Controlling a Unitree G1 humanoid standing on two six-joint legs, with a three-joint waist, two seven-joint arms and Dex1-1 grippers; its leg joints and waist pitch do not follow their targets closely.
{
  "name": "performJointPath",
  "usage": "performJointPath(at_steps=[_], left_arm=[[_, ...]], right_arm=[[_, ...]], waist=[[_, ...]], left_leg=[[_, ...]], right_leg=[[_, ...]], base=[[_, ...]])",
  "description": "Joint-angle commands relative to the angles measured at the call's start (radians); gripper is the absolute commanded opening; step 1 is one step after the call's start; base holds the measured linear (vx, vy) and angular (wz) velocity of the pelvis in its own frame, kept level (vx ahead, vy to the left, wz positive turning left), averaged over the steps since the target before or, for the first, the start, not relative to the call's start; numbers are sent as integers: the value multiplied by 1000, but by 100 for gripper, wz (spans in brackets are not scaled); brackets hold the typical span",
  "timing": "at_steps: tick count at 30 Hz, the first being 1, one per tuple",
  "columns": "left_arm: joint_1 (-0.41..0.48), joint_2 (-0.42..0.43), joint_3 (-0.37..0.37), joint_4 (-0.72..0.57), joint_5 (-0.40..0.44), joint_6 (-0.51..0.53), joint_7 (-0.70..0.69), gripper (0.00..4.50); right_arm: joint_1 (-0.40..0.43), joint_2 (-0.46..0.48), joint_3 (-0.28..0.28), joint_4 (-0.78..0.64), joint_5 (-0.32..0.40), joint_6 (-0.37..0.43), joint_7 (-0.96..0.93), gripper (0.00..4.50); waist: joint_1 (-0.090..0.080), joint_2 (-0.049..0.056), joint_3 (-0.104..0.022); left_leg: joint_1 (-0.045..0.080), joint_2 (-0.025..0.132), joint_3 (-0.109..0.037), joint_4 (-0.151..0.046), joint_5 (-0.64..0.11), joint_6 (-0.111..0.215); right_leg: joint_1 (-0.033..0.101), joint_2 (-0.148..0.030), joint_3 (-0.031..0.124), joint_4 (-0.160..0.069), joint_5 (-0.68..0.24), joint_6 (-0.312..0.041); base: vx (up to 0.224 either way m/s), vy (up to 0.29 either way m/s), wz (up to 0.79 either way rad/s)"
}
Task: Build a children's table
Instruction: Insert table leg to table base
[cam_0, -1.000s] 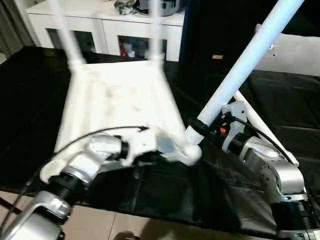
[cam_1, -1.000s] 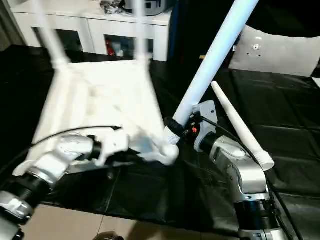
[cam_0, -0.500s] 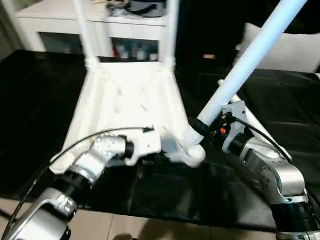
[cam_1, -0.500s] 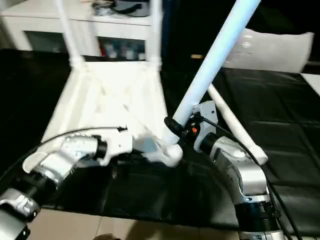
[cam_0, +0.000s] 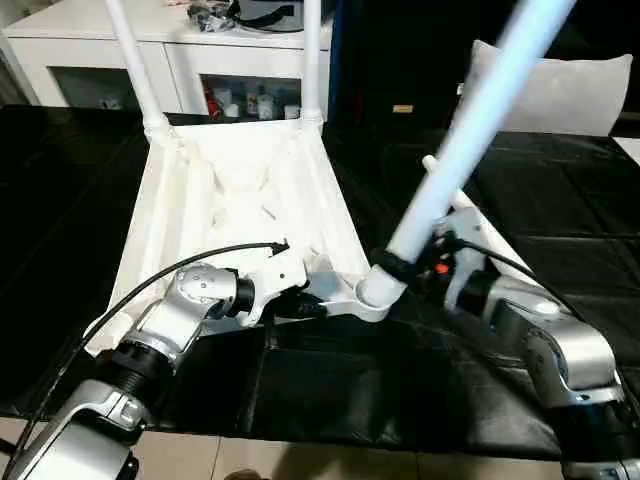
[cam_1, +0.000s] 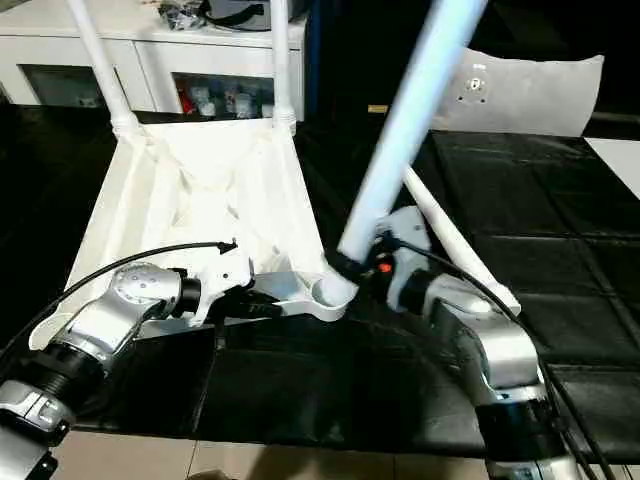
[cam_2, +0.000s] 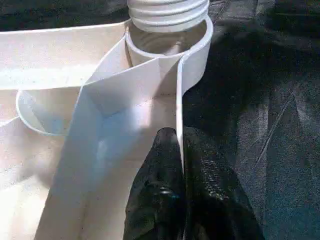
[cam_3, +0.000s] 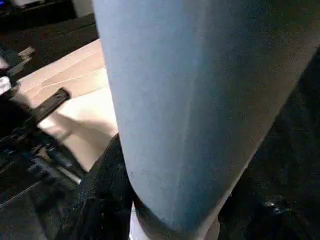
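**Third leg going into the near corner**

The white tabletop (cam_0: 235, 200) lies upside down on the black counter (cam_0: 560, 230), two legs (cam_0: 135, 60) already standing at its far corners. The left tool (cam_2: 177, 150) is pinched tight on the rim wall beside the near corner socket (cam_0: 370, 295). The right tool (cam_1: 375, 265) clasps a tilted leg (cam_0: 455, 160) near its threaded end, which sits at that socket. A fourth leg (cam_1: 455, 245) lies on the counter behind the right arm.

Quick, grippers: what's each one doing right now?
Left gripper: shut on the tabletop rim wall.
Right gripper: shut on the leg at the corner socket.
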Motion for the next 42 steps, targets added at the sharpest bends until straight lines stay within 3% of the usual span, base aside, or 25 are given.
performJointPath(at_steps=[1, 5, 12, 20, 25, 32, 38, 42], left_arm=[[13, 10, -3, 9, 42, 18, 39, 0], [23, 24, -10, -18, 46, 48, 12, 0], [31, 30, -21, -35, 40, 22, -40, 0], [21, 51, -41, -61, 33, 10, -118, 0], [-17, 56, -39, -2, 67, -9, -112, 0], [-28, 52, -36, 6, 67, -5, -118, 0], [-29, 47, -36, 10, 63, -11, -127, 0], [-26, 43, -31, 4, 58, -7, -130, 0]], right_arm=[[-25, -12, 22, -25, 3, 17, 24, 188], [-66, -27, 76, 21, -28, 22, 67, 188], [-140, -34, 130, 130, -67, 21, 112, 188], [-203, -69, 167, 216, -67, 54, 214, 188], [-215, -108, 155, 200, -23, 79, 308, 188], [-222, -121, 151, 204, -12, 92, 345, 188], [-231, -98, 145, 275, -30, 61, 326, 188], [-226, -71, 109, 317, -22, 28, 296, 188]], waist=[[8, -10, -62], [9, -8, -62], [2, -9, -67], [6, -10, -65], [19, -10, -66], [22, -10, -67], [22, -8, -69], [23, -2, -69]], left_leg=[[6, 51, -14, -73, -172, 8], [6, 51, -13, -72, -171, 7], [3, 50, -12, -68, -127, 16], [8, 52, -11, -69, -149, 15], [10, 53, -10, -68, -149, 18], [8, 53, -11, -68, -154, 9], [8, 53, -11, -67, -149, 6], [8, 53, -11, -67, -152, 3]], right_leg=[[55, -91, 55, -89, -244, -159], [53, -92, 56, -88, -255, -156], [57, -90, 55, -76, -148, -190], [56, -90, 55, -77, -171, -195], [57, -91, 57, -79, -169, -189], [56, -92, 54, -82, -203, -184], [55, -92, 53, -79, -178, -197], [55, -92, 53, -79, -173, -202]], base=[[0, 0, 0], [0, 0, 0], [0, 0, 0], [0, 0, 0], [0, 0, 0], [0, 0, 0], [0, 0, 0], [0, 0, 0]])
